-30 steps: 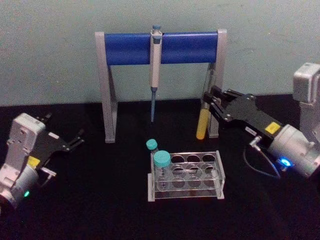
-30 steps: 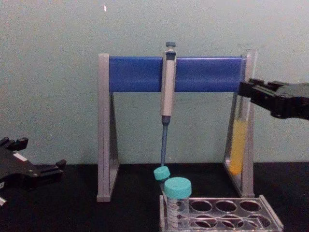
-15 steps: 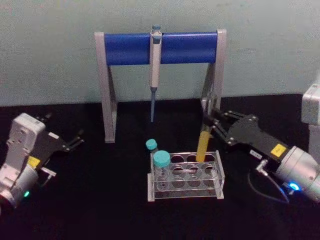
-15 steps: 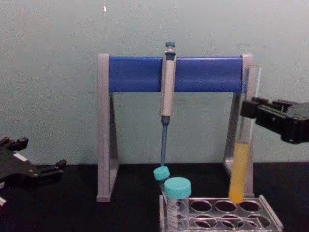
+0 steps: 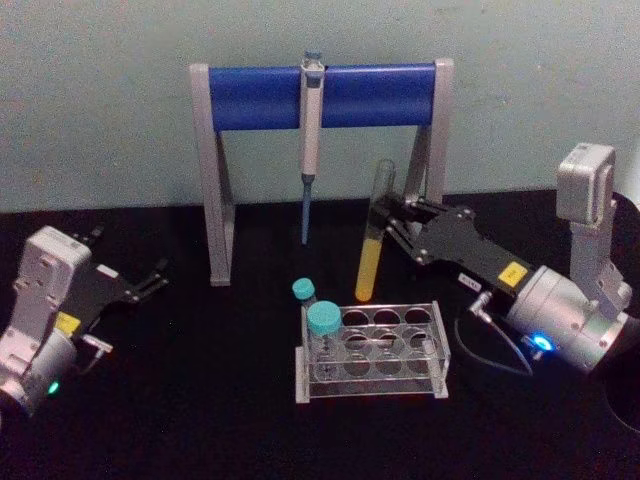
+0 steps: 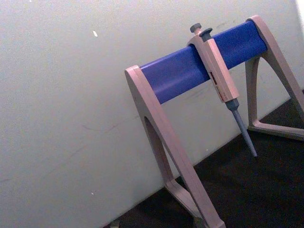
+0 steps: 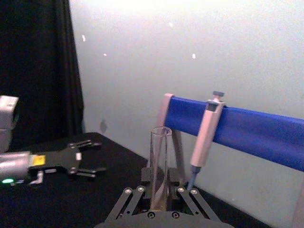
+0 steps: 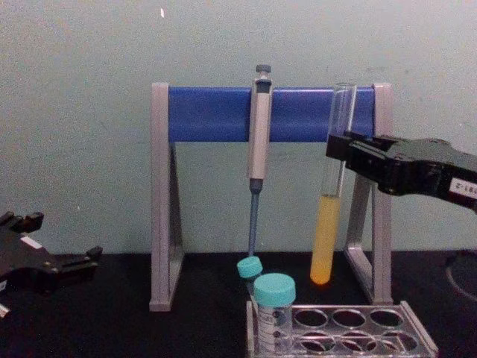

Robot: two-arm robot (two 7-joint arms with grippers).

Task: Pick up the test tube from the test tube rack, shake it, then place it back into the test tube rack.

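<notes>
**Tube in the air, clear of the rack**

On my head view the right gripper reaches in from the right side, its jaws clamped on the test tube around the tube's clear upper part. The tube hangs slightly tilted, with its open mouth leaning toward the robot's right and its round bottom toward the left. Yellow-orange liquid fills its lower part.

The chest view shows the tube's bottom above the top plate of the test tube rack, not touching it, and in front of the pipette stand. From the head camera the tube sits just behind the rack, over its back edge. The right wrist view looks out over the gripper at the tube's clear upper part between the closed jaws.

Two teal-capped tubes stand at the rack's left end. The rack's other holes are unfilled. A grey pipette hangs from the stand's blue bar, tip down.

The left gripper rests low over the black counter at the far left, well apart from the rack, with its jaws spread and holding nothing.

As for writing, I see a yellow sticker on the right gripper's body and another on the left one. The chest view shows a pale label on the right gripper. I cannot read the print on any of them.
</notes>
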